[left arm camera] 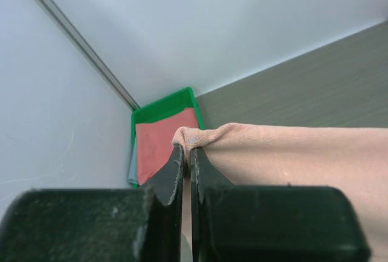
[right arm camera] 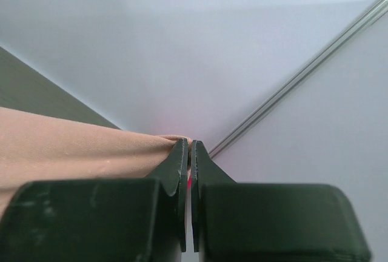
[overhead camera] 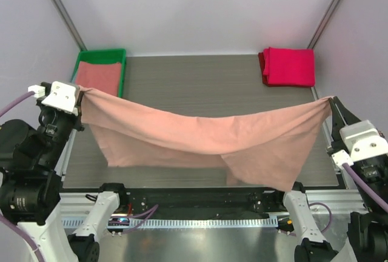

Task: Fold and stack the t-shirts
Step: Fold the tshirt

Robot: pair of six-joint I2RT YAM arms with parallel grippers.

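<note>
Salmon t-shirt (overhead camera: 206,134) sags between left end effector (left arm camera: 187,150) and right end effector (right arm camera: 189,144), both seemingly clamping corners.

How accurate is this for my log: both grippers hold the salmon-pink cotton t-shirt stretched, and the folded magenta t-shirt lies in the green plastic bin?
Not quite: the top view shows the folded magenta t-shirt on the table, far right corner, not in the green plastic bin.

Top camera looks down on desk (overhead camera: 200,77) from behind; wrist cameras sit close behind left hand (left arm camera: 187,150) and right hand (right arm camera: 189,144); all share shirt (overhead camera: 206,136).
</note>
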